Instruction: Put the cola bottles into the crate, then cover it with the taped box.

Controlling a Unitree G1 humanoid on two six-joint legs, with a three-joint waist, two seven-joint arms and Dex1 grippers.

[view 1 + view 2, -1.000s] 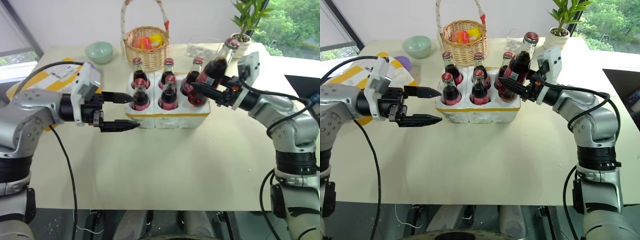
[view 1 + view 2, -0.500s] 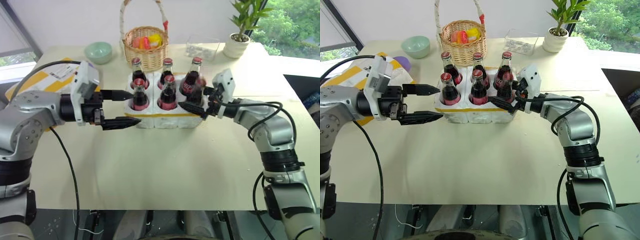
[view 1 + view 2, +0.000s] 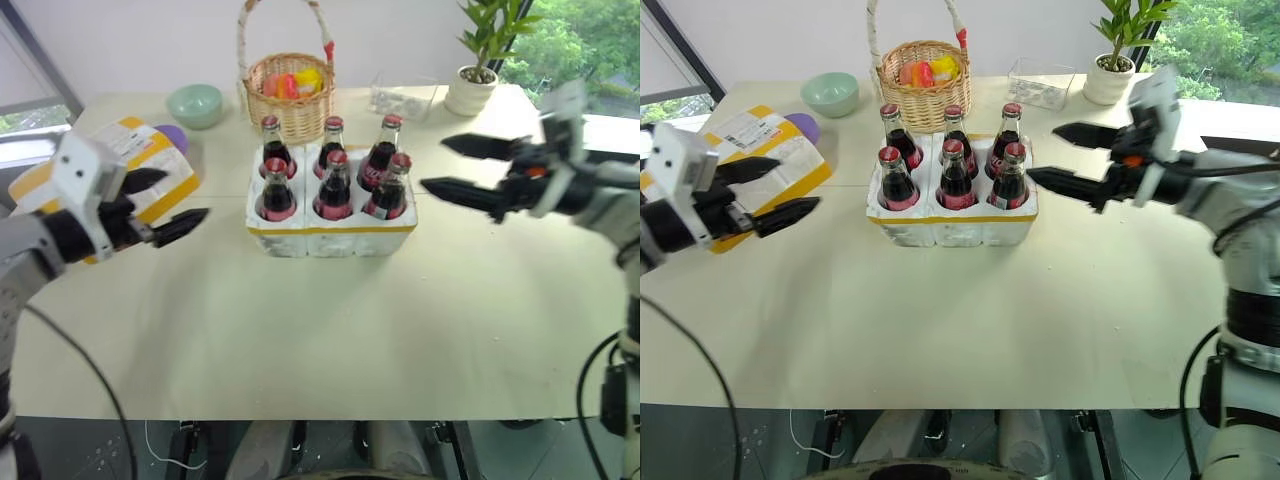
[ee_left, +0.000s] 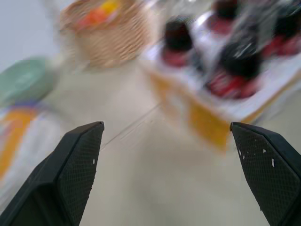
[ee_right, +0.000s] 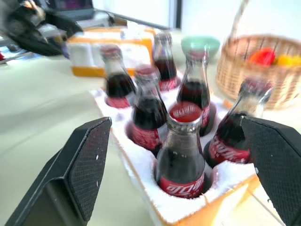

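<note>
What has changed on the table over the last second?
The right gripper set the sixth of the cola bottles into the front right well of the crate, let go, and pulled back to the right, open. The left gripper, open throughout, swung left to the taped box. The other five bottles, wicker basket and bowl stayed put.

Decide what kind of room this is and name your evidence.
Probably an office or lab by a window: a plain cream table, a small potted green plant on the sill side, and trees outside.
</note>
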